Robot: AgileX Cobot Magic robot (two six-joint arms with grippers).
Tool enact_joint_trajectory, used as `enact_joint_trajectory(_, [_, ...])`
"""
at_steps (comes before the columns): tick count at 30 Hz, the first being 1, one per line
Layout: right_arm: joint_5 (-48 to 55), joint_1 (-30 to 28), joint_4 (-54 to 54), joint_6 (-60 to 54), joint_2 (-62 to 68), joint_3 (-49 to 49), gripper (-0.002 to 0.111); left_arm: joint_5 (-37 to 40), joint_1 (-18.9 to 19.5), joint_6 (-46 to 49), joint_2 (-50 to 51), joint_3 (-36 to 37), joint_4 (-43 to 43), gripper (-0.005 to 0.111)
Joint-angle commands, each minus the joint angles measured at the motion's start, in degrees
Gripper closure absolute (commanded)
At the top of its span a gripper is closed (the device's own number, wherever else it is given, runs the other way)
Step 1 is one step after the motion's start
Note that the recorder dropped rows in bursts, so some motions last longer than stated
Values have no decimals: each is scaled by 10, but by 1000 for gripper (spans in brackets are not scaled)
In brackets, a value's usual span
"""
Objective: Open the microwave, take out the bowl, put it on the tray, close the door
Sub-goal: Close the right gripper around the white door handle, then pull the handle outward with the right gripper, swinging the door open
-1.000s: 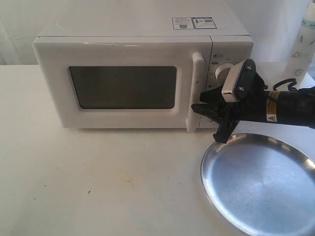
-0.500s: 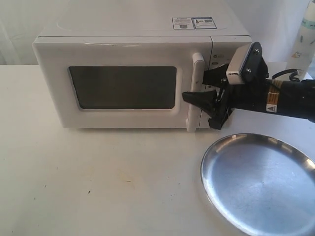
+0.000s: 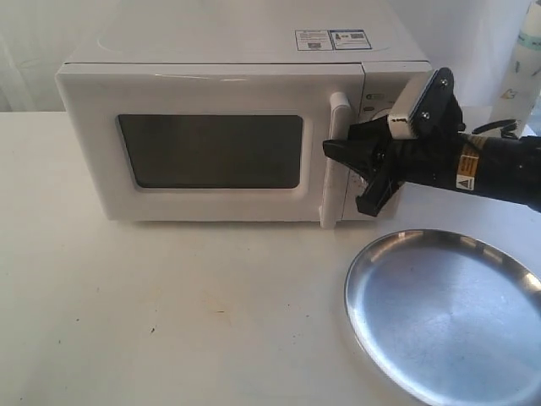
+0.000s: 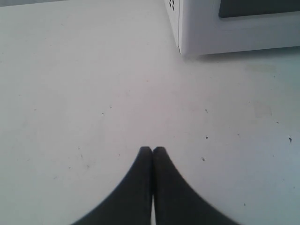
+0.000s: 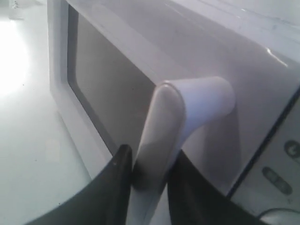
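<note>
The white microwave (image 3: 211, 51) stands at the back of the table with its door (image 3: 211, 161) closed. My right gripper (image 3: 338, 156) reaches in from the right and is shut on the door's tall white handle (image 3: 336, 127). In the right wrist view one dark finger sits on each side of the handle (image 5: 164, 126), and the right gripper (image 5: 150, 161) pinches it. The silver tray (image 3: 448, 321) lies at the front right with nothing in it. The bowl is hidden. My left gripper (image 4: 153, 149) is shut on nothing above bare table, well away from the microwave; the exterior view does not show it.
A white bottle (image 3: 524, 68) stands at the back right behind my right arm, and a black cable (image 3: 494, 144) lies beside it. The white table (image 3: 169, 313) stretches in front of the microwave and to the left of the tray.
My right gripper rose a little along the handle. Its partly open fingers have come together around the handle. The door has stayed closed.
</note>
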Motion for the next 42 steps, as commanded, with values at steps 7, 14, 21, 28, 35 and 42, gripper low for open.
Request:
enact_joint_trajectory(7, [-130,36,-204,-26,-33,-6,108,2,-3,0,-1,-2,-4,107])
enact_joint_trajectory(14, [-130,64,-183,38,-73,-6,108,2,-3,0,-1,-2,-4,107])
enact_joint_trajectory(21, [-130,96,-230,161,-125,-3,91,2,-3,0,-1,-2,-4,107])
enact_joint_trajectory(28, [-88,96,-319,340,-147,-3,64,2,-3,0,-1,-2,-4,107])
enact_joint_trajectory(35, [-84,87,-319,496,-148,51,64,2,-3,0,-1,-2,-4,107])
enact_joint_trajectory(42, [-126,87,-319,461,-150,109,72,2,-3,0,-1,-2,-4,107])
